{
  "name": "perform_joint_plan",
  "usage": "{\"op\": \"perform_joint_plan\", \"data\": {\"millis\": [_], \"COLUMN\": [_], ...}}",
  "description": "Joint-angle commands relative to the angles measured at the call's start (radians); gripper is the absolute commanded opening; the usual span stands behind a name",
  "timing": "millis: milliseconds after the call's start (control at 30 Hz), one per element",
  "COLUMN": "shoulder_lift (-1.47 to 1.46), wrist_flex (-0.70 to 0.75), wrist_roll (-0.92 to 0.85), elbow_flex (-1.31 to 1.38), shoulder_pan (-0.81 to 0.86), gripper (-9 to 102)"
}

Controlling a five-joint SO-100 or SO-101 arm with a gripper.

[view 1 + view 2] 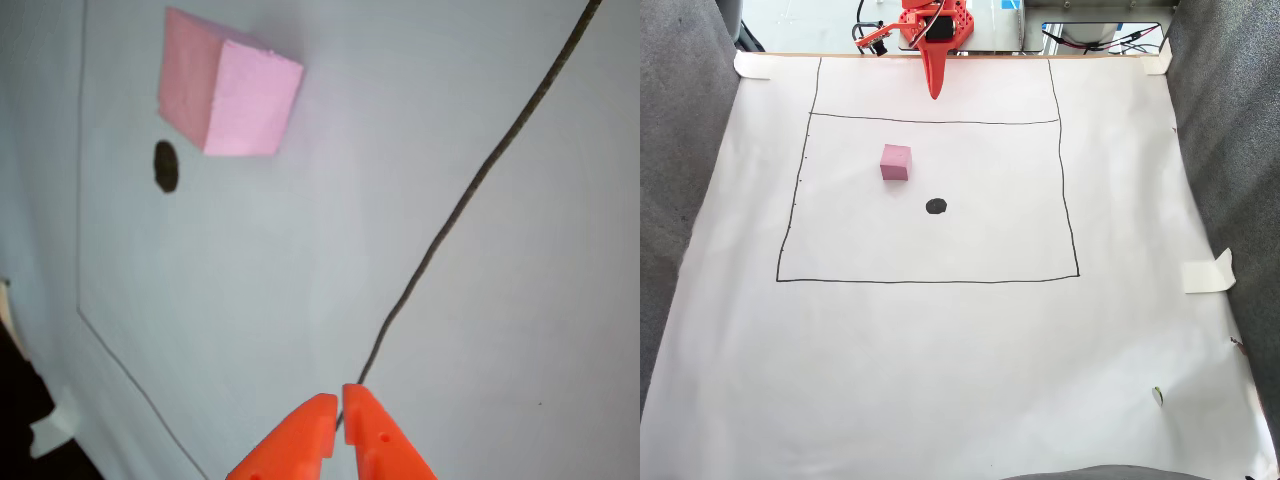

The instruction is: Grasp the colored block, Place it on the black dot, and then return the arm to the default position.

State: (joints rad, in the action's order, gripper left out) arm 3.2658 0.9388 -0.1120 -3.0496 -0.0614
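While the bright orange plastic gripper hangs at the far end of the big white paper sheet in the fixed view, its two pointed fingers are pressed together and hold nothing. In the other view the same fingers sit at the bottom edge, tips nearly touching with just a thin crack between them.

The pink foam cube sits on the paper inside the square drawn with thin black lines. In the fixed view it is below the gripper and a little to the left, well apart from it. The small black dot is lower still and a little to the right of the cube, near it but not touching. In the other view the cube is far up at the top left, and the dot sits just beside its lower left corner.

So I think the arm has to reach out and lean a bit to the left in the fixed view, and the fingers must spread first. The cube is the same on all sides, so there is no long way to line up with. It sits a bit turned, so the fingers may need to turn to meet flat sides.

There is lots of bare paper around the cube. In the other view a thin dark line drawn on the paper runs up to the right, away from the cube.
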Motion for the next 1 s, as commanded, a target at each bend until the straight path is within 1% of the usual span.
{"op": "perform_joint_plan", "data": {"millis": [0,967], "shoulder_lift": [0.005,0.005], "wrist_flex": [0.003,0.005], "wrist_roll": [0.006,0.018], "elbow_flex": [0.009,0.009], "shoulder_pan": [0.002,0.015], "gripper": [0,0]}}
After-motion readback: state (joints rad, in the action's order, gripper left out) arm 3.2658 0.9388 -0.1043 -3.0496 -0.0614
